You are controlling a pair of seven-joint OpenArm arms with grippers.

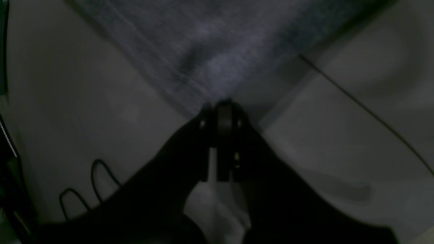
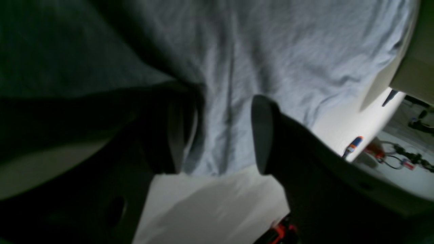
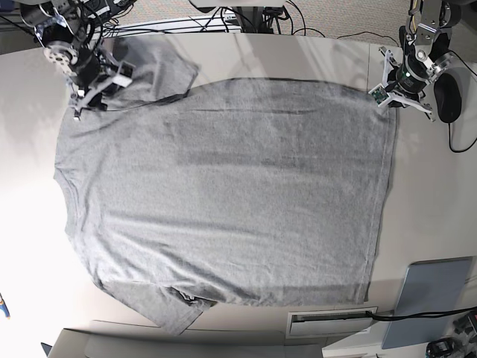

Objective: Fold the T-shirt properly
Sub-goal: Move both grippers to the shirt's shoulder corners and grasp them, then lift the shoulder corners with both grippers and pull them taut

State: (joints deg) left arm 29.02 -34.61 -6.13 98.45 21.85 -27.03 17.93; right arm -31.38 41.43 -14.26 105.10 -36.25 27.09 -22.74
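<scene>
T-shirt (image 3: pixel 223 194) flat on worktop (image 3: pixel 432 194), plain side up. Left gripper (image 1: pixel 222 110): jaws pressed together at the far hem corner; can't tell if cloth is pinched. Right gripper (image 2: pixel 220 135): jaws spread, grey fabric lying between and beyond them, by the far sleeve.

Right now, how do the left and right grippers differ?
The left gripper is shut at the T-shirt's hem corner; the right gripper stands open over the shoulder by the sleeve. In the base view, left sits top right, right sits top left. Both are at the shirt's far edge.
</scene>
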